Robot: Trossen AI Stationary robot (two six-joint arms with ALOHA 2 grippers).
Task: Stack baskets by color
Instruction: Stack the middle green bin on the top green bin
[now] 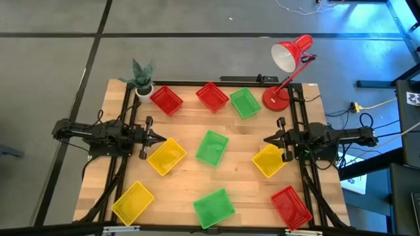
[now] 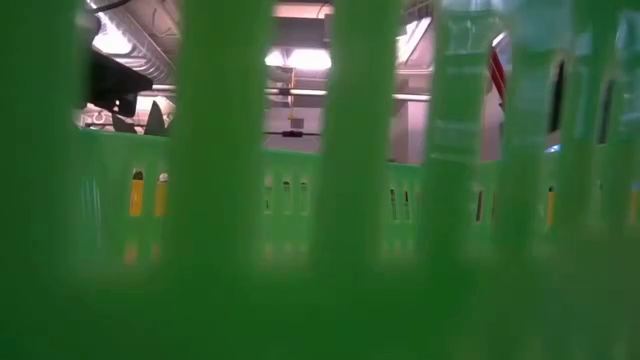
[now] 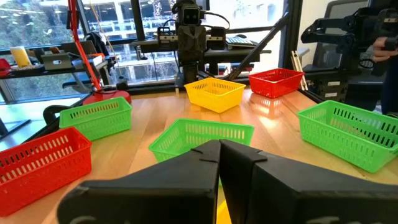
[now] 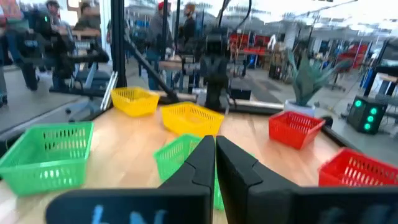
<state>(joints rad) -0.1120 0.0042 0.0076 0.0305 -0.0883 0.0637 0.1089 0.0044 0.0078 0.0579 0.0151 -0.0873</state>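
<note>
Several lattice baskets lie apart on the wooden table, each resting on its base. Three are red (image 1: pixel 166 100) (image 1: pixel 212 96) (image 1: pixel 291 206), three green (image 1: pixel 245 103) (image 1: pixel 212 147) (image 1: pixel 213 208) and three yellow (image 1: pixel 166 156) (image 1: pixel 269 160) (image 1: pixel 132 201). My left gripper (image 1: pixel 161 137) hangs shut and level at the table's left side, by the middle-left yellow basket's far corner; its own view shows it shut (image 3: pixel 219 149). My right gripper (image 1: pixel 266 139) mirrors it at the right side, shut (image 4: pixel 214 146), beside another yellow basket. Neither holds anything.
A red desk lamp (image 1: pixel 289 56) stands on its base at the far right corner. A potted plant (image 1: pixel 142 78) stands at the far left corner. The near green basket's wall (image 2: pixel 320 200) fills the low view. People (image 4: pixel 87 25) show in the room beyond the table.
</note>
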